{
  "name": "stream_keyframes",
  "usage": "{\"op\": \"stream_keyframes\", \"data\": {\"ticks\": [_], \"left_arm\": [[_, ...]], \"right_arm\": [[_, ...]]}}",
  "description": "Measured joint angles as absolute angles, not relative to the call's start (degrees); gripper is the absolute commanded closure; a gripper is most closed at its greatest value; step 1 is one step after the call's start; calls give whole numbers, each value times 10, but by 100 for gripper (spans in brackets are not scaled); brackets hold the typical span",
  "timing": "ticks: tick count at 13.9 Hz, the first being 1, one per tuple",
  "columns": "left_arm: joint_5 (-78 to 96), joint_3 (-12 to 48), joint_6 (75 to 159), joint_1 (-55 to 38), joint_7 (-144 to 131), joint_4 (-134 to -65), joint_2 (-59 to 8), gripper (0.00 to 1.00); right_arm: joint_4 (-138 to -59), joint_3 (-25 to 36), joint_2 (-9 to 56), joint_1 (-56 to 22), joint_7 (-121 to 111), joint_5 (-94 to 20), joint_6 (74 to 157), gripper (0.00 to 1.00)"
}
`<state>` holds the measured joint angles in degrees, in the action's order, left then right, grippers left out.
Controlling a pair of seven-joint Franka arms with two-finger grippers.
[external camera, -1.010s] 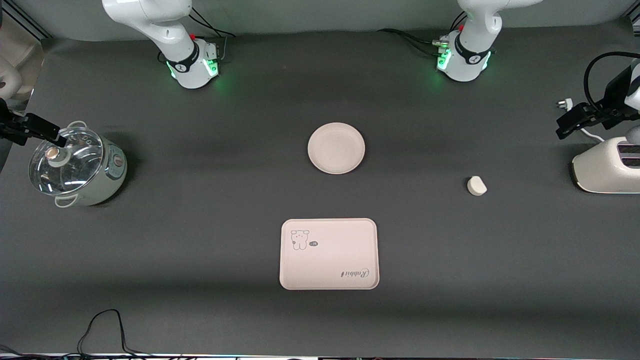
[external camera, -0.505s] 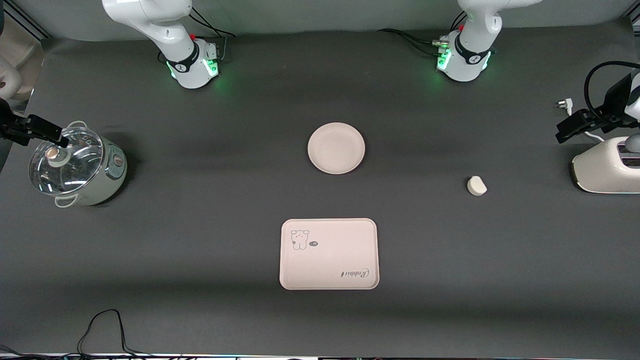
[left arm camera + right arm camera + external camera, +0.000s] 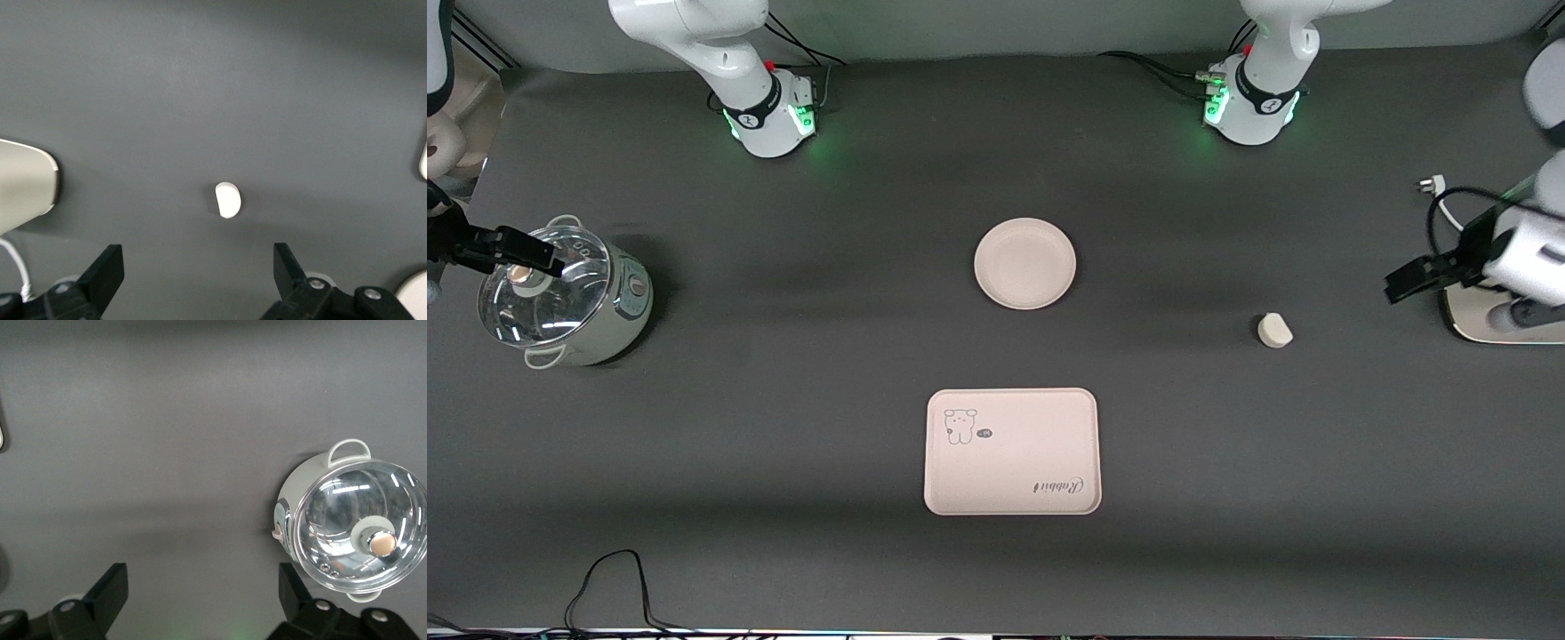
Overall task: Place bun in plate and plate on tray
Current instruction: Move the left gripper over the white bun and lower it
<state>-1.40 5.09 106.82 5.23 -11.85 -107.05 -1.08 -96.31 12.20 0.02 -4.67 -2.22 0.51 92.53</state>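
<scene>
The small off-white bun (image 3: 1274,330) lies on the dark table toward the left arm's end; in the left wrist view it (image 3: 227,199) lies ahead of the fingertips. My left gripper (image 3: 1405,284) is open and empty in the air between the bun and a toaster (image 3: 1494,320); its fingers stand wide apart in its wrist view (image 3: 198,257). The round cream plate (image 3: 1024,263) sits empty mid-table. The pink-beige rabbit tray (image 3: 1012,451) lies nearer the camera than the plate. My right gripper (image 3: 529,253) is open and empty over a pot (image 3: 560,298), and it shows wide open in its wrist view (image 3: 200,577).
The glass-lidded pot (image 3: 353,527) stands at the right arm's end. The white toaster (image 3: 23,183) stands at the left arm's end, with a cable and plug (image 3: 1427,185) beside it. A black cable (image 3: 614,578) lies at the table's near edge.
My left gripper has swung away from over the toaster toward the bun. My right gripper has shifted a little over the pot lid. Bun, plate and tray have not moved.
</scene>
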Motion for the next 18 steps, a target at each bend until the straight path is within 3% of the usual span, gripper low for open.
{"op": "stream_keyframes", "data": {"ticks": [4,9,12,18], "left_arm": [[-13,50,1206,55,-119,-1185,-52,0],[-12,50,1328,56,-128,-1218,-167,0],[-10,51,1351,56,-183,-1217,-216,0],[6,58,1363,56,-214,-1217,-250,2]], "right_arm": [[-951,125,16,-48,-22,-14,925,0],[-950,127,19,-50,-22,-36,925,0],[-950,125,21,-52,-22,-37,925,0],[-941,125,31,-52,-22,-6,931,0]]}}
